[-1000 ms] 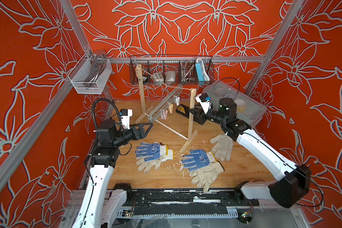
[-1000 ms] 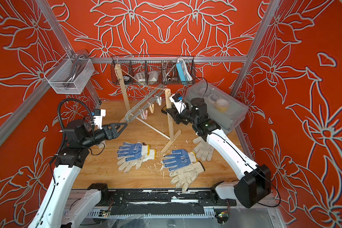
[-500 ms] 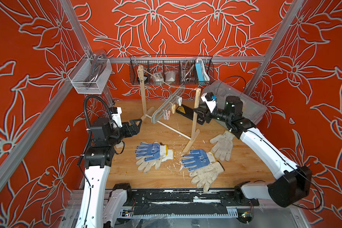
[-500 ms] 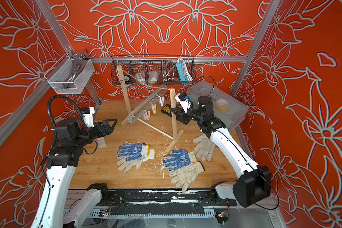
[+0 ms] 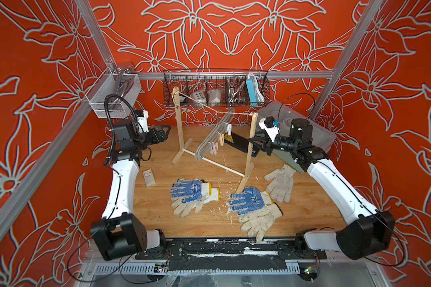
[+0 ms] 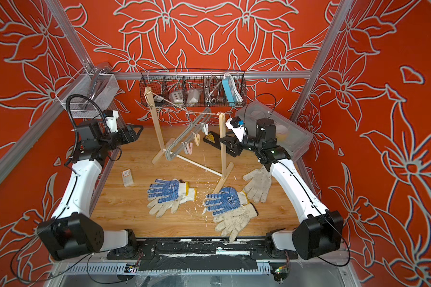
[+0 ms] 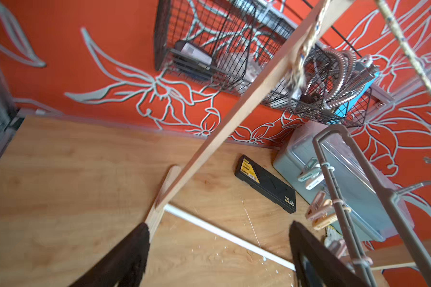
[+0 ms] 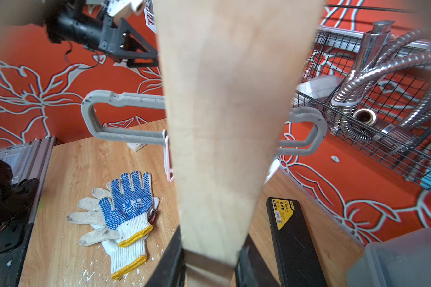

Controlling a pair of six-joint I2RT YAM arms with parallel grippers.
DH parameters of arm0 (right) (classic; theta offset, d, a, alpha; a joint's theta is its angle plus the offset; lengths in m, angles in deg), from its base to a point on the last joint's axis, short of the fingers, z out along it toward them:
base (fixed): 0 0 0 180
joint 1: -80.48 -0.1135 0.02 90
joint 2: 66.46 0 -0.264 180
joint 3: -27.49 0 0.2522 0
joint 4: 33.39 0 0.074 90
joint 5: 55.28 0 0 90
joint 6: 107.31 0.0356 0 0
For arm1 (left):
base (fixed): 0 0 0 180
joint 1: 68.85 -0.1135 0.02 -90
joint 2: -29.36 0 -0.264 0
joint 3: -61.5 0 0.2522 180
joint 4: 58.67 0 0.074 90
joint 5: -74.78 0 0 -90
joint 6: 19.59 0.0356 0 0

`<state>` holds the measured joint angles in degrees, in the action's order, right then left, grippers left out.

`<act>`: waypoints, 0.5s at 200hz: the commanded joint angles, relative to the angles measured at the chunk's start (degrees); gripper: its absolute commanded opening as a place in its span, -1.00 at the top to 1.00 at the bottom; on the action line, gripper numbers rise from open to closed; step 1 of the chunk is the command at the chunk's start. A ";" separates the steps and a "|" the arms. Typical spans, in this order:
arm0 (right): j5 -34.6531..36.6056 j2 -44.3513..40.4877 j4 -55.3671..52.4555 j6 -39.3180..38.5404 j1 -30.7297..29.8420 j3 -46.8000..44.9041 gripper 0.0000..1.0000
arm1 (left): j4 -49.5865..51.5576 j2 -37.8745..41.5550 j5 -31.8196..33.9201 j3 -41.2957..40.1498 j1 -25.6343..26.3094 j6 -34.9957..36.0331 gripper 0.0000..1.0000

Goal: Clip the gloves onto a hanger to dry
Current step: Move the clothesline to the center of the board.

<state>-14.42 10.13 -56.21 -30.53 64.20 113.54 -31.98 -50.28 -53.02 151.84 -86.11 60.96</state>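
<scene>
Since a second ago: my left pincer has pulled back from the rack's foot to the far left, and the rack has swung nearer upright.

Left pincer: released, jaws wide and empty, well apart from everything.

Rack: left post leans slightly. Hanger hangs tilted from the string between the posts. Its pegs are empty.

Right pincer: clenched on the right post at about mid-height. The wrist view shows wood between both jaws.

Gloves: none clipped, all flat on the table.
- Left pair: near, dotted over plain.
- Centre pair: near, dotted over plain. The right post's foot is touching it or just beside it; cannot tell which.
- Lone glove: plain, to the right.

Step in hand, my reading: stand the rack square.
- Keep the clench firm and ease the post down until both feet sit flat.
- Wait for the hanger to hang quiet, and only then let go.
- Mind that the foot does not pin the centre pair.
</scene>
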 commanded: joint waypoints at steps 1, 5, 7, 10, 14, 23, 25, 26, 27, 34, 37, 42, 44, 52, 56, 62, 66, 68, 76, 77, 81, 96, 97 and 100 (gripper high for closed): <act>-3.23 0.81 -2.74 -3.94 0.41 1.37 0.57 | -4.40 -4.96 -6.67 5.36 0.12 5.47 -0.73; -3.24 0.84 -2.68 -3.93 0.37 1.36 0.57 | -4.35 -5.74 -6.97 6.25 0.07 6.07 -0.73; -3.15 0.90 -2.71 -3.95 0.36 1.36 0.57 | -4.32 -6.40 -7.23 6.82 0.15 6.28 -0.72; -3.14 1.03 -2.73 -4.01 0.36 1.43 0.57 | -4.21 -7.15 -7.56 7.54 0.18 6.55 -0.72; -3.15 1.16 -2.80 -4.06 0.36 1.45 0.57 | -4.08 -8.10 -8.03 8.38 0.28 6.90 -0.71; -3.10 1.30 -3.04 -4.25 0.37 1.54 0.57 | -2.97 -9.91 -8.21 10.55 0.73 8.52 -0.69; -3.08 1.33 -3.01 -4.27 0.36 1.58 0.57 | -2.79 -10.23 -8.13 10.95 0.86 8.96 -0.69; -3.07 1.33 -2.95 -4.21 0.36 1.59 0.57 | -2.59 -10.38 -8.10 11.18 0.97 9.20 -0.69; -3.11 1.39 -2.97 -4.20 0.36 1.61 0.57 | -2.44 -10.59 -8.05 11.33 0.98 9.37 -0.69; -3.28 1.43 -2.89 -4.06 0.37 1.69 0.57 | -1.43 -11.63 -7.70 12.72 1.55 11.04 -0.70; -3.41 1.56 -2.83 -4.03 0.36 1.76 0.57 | -1.13 -12.06 -7.48 13.25 1.94 11.77 -0.70; -3.53 1.60 -2.81 -3.89 0.36 1.88 0.57 | -0.69 -12.72 -6.82 14.06 2.36 12.92 -0.70; -3.64 1.66 -2.81 -3.87 0.36 1.93 0.57 | -0.53 -13.02 -6.49 14.26 2.57 13.31 -0.70; -3.78 1.87 -2.87 -3.72 0.39 2.11 0.57 | -0.50 -13.99 -5.68 15.16 3.13 14.50 -0.70; -3.91 1.95 -2.85 -3.67 0.37 2.19 0.57 | -0.63 -14.47 -5.62 15.57 3.38 14.82 -0.69; -3.94 2.13 -2.88 -3.50 0.36 2.32 0.57 | -1.04 -15.11 -5.50 16.00 3.77 15.19 -0.67; -4.02 2.22 -2.85 -3.41 0.36 2.47 0.57 | -1.33 -15.46 -5.17 16.23 4.05 15.40 -0.66; -3.96 2.30 -2.86 -3.45 0.36 2.54 0.57 | -1.50 -15.64 -5.00 16.26 4.18 15.53 -0.66; -3.87 2.48 -3.05 -3.57 0.36 2.80 0.58 | -2.27 -16.05 -4.36 16.17 4.63 15.97 -0.63; -3.86 2.49 -3.10 -3.57 0.41 2.83 0.58 | -2.37 -16.11 -4.29 16.16 4.70 16.01 -0.63; -3.78 2.55 -3.23 -3.73 0.37 3.00 0.57 | -2.81 -16.23 -3.91 16.00 4.88 16.19 -0.61; -3.72 2.85 -3.85 -4.20 0.36 3.57 0.57 | -4.47 -17.01 -2.51 15.79 5.40 16.72 -0.54; -3.74 2.85 -3.90 -4.19 0.36 3.65 0.57 | -4.57 -17.07 -2.35 15.79 5.44 16.74 -0.53; -3.78 2.92 -3.94 -4.22 0.39 3.77 0.57 | -4.76 -17.25 -1.77 15.90 5.55 16.75 -0.50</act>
<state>-16.61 11.99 -57.68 -31.60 64.47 115.53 -33.79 -66.25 -57.05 166.83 -81.19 74.16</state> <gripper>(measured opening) 0.306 0.784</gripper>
